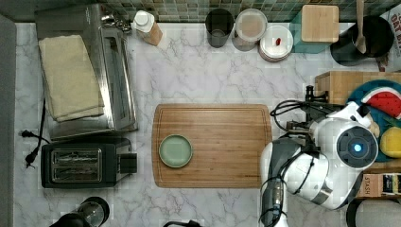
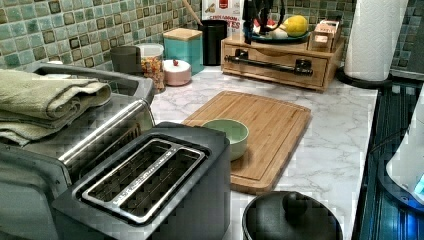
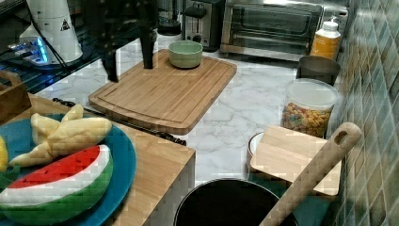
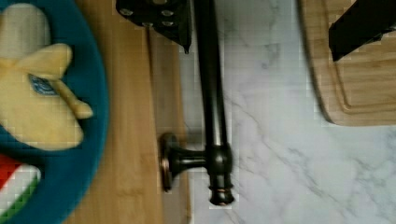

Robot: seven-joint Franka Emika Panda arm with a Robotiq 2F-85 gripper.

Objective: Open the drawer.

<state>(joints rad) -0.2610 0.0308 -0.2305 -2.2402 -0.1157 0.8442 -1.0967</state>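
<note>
The drawer [image 2: 272,69] is a light-wood front in a low wooden box at the back of the counter, and it looks flush with the box. Its long black bar handle [image 2: 270,59] runs across the front on two posts. The wrist view shows the handle [image 4: 210,93] close up with one post. My gripper [image 4: 261,23] is open above it. One finger [image 4: 159,18] is right beside the bar on the drawer side, and the other finger [image 4: 359,23] is over the cutting board's edge. The gripper [image 3: 129,59] hangs dark over the handle [image 3: 117,120] in the right view.
A blue plate [image 3: 117,160] of toy fruit sits on top of the drawer box. A cutting board [image 1: 213,144] holding a green bowl [image 1: 175,151] lies just in front of the handle. A toaster [image 1: 80,164], toaster oven [image 1: 113,71], canisters and a paper towel roll [image 2: 372,37] ring the counter.
</note>
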